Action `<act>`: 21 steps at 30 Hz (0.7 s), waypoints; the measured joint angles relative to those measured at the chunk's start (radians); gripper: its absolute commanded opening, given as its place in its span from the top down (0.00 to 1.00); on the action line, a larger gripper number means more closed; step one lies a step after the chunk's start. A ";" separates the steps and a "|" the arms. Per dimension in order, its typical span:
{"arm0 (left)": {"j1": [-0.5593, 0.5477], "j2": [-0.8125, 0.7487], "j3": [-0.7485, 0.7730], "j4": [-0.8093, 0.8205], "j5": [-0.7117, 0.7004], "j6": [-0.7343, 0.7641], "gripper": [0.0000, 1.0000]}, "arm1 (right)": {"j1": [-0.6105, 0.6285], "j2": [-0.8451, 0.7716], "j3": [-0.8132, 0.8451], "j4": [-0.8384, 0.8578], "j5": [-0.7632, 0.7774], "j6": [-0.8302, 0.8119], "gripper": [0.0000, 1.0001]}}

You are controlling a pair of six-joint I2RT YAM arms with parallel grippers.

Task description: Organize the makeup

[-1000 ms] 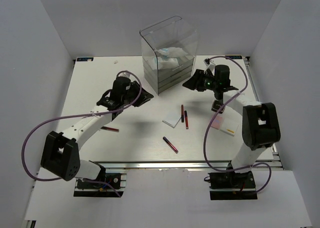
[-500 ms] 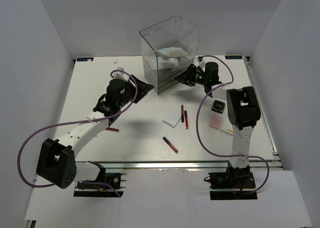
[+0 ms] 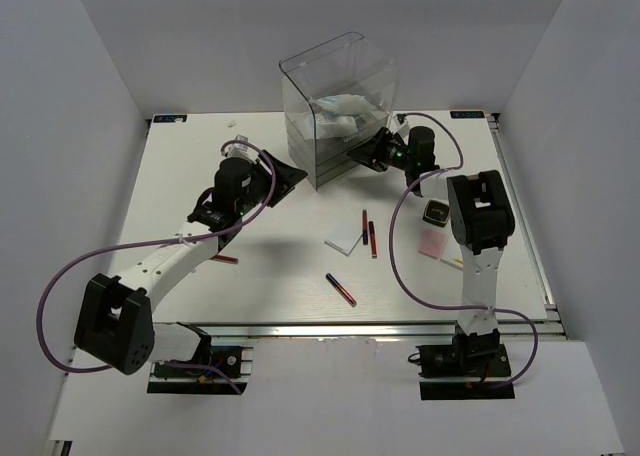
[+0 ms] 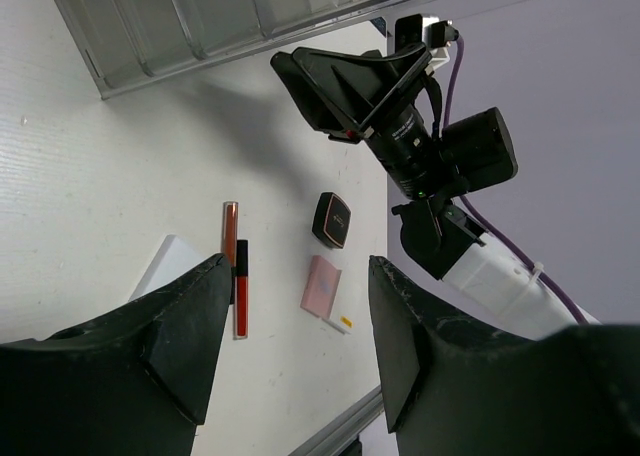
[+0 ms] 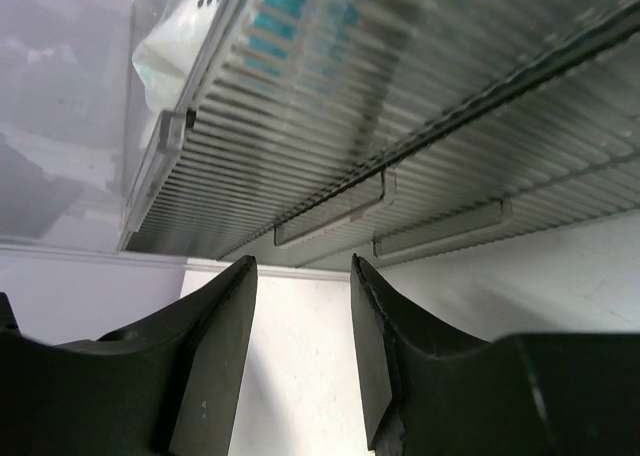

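Note:
The makeup lies scattered on the white table. A white pad sits beside two thin sticks. Another stick lies nearer the front, and a red one lies by the left arm. A black compact and a pink palette are on the right. White packets with blue print are inside the clear drawer box. My left gripper hovers open and empty left of the box. My right gripper is open at the box's front, facing the drawer handles.
In the left wrist view, the compact, palette, sticks and pad lie beyond my open left gripper. The right wrist view shows ribbed drawer fronts close ahead of my right gripper. Walls enclose the table on three sides.
My left gripper has opened and shifted slightly toward the box. My right arm moved a little left and down by the drawer fronts, with its jaws a little narrower.

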 measured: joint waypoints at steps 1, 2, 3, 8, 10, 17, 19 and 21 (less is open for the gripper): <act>0.000 0.001 0.000 -0.001 0.000 0.000 0.33 | 0.000 0.005 0.003 0.009 0.005 0.006 0.52; 0.000 0.002 0.000 -0.001 0.000 0.000 0.33 | 0.000 0.009 0.003 0.016 0.009 0.012 0.52; 0.000 0.002 0.000 -0.002 0.000 0.000 0.33 | 0.000 0.011 0.003 0.021 0.013 0.022 0.52; 0.000 0.002 0.000 -0.009 0.000 0.000 0.33 | 0.000 0.030 0.006 0.029 0.071 0.051 0.53; 0.000 0.002 0.000 -0.016 0.000 0.000 0.33 | 0.000 0.033 0.008 0.030 0.090 0.063 0.54; 0.000 0.002 0.000 -0.030 -0.001 -0.001 0.33 | 0.000 0.048 0.039 0.042 0.124 0.102 0.58; 0.000 0.002 0.001 -0.031 -0.002 -0.001 0.33 | 0.001 0.053 0.046 0.043 0.130 0.112 0.60; 0.000 0.002 0.002 -0.031 -0.002 -0.002 0.33 | 0.002 0.055 0.048 0.044 0.140 0.125 0.65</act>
